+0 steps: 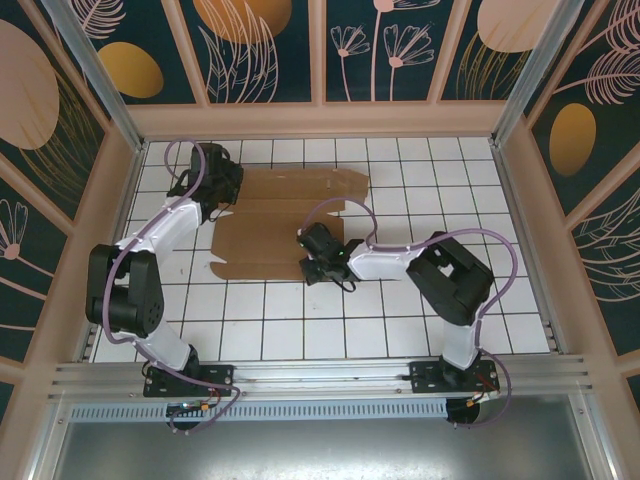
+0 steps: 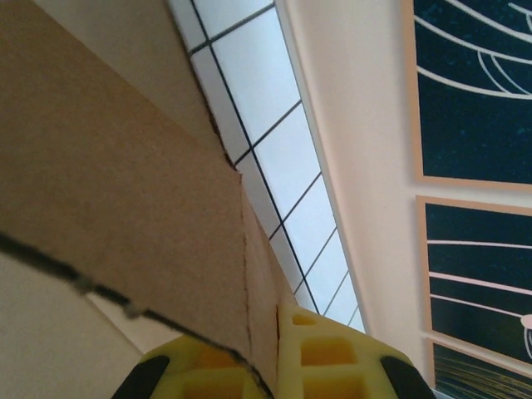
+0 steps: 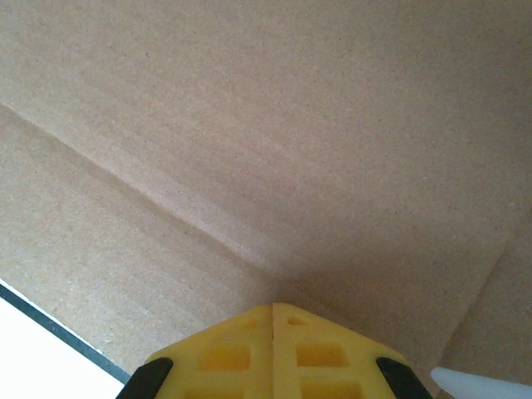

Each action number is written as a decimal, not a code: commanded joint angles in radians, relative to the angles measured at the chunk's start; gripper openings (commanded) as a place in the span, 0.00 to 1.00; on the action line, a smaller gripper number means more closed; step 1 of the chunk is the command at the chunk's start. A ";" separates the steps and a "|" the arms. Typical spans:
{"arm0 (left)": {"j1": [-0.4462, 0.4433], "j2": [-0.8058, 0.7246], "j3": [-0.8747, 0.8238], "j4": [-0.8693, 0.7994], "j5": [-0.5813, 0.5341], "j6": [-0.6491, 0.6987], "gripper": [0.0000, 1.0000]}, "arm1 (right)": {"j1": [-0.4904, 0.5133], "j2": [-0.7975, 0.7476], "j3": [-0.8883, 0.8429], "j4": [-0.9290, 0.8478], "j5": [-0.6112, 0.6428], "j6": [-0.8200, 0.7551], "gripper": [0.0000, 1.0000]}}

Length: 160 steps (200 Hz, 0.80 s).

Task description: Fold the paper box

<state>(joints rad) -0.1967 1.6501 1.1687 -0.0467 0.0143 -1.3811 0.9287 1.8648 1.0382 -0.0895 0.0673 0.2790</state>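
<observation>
The paper box (image 1: 280, 225) is a flat brown die-cut sheet lying on the white tiles at the back middle of the table. My left gripper (image 1: 222, 192) is at the sheet's left edge. In the left wrist view a raised flap (image 2: 108, 166) runs down into the seam of this gripper (image 2: 277, 332), covering the left finger, and the jaws are shut on it. My right gripper (image 1: 318, 255) rests on the sheet's near right part. In the right wrist view it (image 3: 273, 316) is shut with nothing between the fingers, tips down by a crease in the cardboard (image 3: 291, 125).
The tiled table (image 1: 400, 330) is boxed in by wooden-framed walls on the left (image 1: 120, 200), back and right (image 1: 520, 200). A metal rail (image 1: 320, 375) with both arm bases runs along the near edge. Bare tiles lie right of and in front of the sheet.
</observation>
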 commanded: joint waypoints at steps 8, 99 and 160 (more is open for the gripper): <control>-0.004 -0.052 -0.128 0.148 -0.097 0.129 0.00 | 0.006 -0.006 -0.099 -0.100 -0.099 0.009 0.00; -0.033 -0.094 -0.345 0.484 -0.137 0.242 0.00 | 0.003 -0.079 -0.154 -0.115 -0.153 0.017 0.00; -0.034 -0.125 -0.548 0.792 -0.094 0.238 0.00 | -0.021 -0.110 -0.115 -0.108 -0.167 0.019 0.00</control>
<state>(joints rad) -0.2314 1.5272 0.6868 0.6418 -0.0795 -1.1702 0.9234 1.7752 0.9264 -0.0692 -0.0624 0.2886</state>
